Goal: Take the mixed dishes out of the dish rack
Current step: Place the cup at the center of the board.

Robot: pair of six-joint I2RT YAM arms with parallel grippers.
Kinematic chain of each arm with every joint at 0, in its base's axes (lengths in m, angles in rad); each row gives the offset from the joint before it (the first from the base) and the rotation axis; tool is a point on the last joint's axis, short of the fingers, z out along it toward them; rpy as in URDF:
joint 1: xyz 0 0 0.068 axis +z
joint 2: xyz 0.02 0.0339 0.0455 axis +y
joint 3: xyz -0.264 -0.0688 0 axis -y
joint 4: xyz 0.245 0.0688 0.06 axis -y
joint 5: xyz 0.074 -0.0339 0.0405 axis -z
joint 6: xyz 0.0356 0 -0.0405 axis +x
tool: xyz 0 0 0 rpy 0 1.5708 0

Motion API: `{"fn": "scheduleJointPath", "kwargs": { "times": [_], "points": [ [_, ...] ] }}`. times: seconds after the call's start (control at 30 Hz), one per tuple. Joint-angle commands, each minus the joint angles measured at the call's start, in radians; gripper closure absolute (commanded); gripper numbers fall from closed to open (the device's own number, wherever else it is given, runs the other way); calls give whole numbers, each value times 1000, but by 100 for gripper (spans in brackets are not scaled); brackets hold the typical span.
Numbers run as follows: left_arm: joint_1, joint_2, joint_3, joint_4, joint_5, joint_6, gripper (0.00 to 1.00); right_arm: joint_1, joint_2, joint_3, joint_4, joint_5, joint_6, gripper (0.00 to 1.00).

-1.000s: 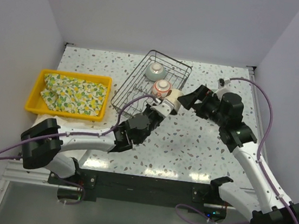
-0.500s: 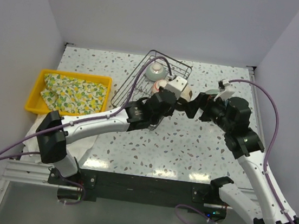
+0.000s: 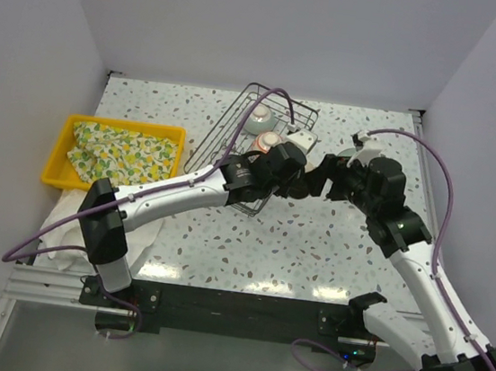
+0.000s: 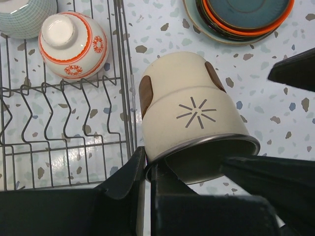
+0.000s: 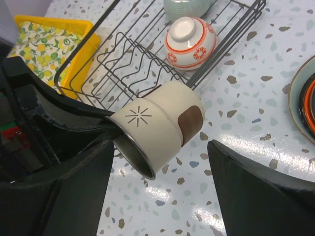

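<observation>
A beige cup (image 4: 192,113) (image 5: 157,123) (image 3: 300,140) hangs tipped on its side above the table, just right of the dish rack (image 3: 281,99) (image 4: 123,73) (image 5: 128,54). My left gripper (image 4: 147,162) (image 3: 286,158) is shut on the cup's rim. My right gripper (image 5: 161,147) (image 3: 318,171) is open, one finger on each side of the cup and neither touching it. Two bowls sit upside down in the rack: a red-patterned white bowl (image 4: 74,44) (image 5: 189,42) (image 3: 269,140) and a celadon bowl (image 4: 24,14) (image 5: 187,7) (image 3: 261,117). Stacked plates (image 4: 241,19) (image 5: 305,98) lie on the table right of the rack.
A yellow tray (image 3: 57,158) (image 5: 91,37) holding a yellow-patterned cloth (image 3: 120,156) sits at the left of the table. White cloth (image 3: 146,241) lies near the left arm's base. The speckled tabletop (image 3: 314,239) stretches in front of the rack.
My left arm has carried the cup from the rack's near side a little down and to the right. The right gripper has moved in round the cup, and its jaws have narrowed a little.
</observation>
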State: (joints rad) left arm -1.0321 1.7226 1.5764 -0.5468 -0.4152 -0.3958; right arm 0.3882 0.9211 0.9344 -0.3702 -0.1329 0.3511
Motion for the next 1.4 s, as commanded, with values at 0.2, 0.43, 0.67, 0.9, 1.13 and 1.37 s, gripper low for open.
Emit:
{"fn": "scheduleJointPath", "kwargs": {
  "times": [0.2,0.43,0.67,0.9,1.13,1.37],
  "points": [
    [20,-6,68,-36,38,-38,100,141,78,8,53,133,-55,39],
    [27,-21,70,-31,81,-37,100,179,102,-22,82,314,-77,62],
    [30,-52,70,-30,147,-54,100,218,162,-6,74,398,-109,72],
    [32,-101,39,21,230,-63,100,225,197,0,24,528,-110,99],
    [47,-161,-16,110,296,-77,83,224,190,20,-16,584,-147,100],
    [70,-296,-127,220,273,-71,55,222,182,33,-64,642,-175,100]
  ]
}}
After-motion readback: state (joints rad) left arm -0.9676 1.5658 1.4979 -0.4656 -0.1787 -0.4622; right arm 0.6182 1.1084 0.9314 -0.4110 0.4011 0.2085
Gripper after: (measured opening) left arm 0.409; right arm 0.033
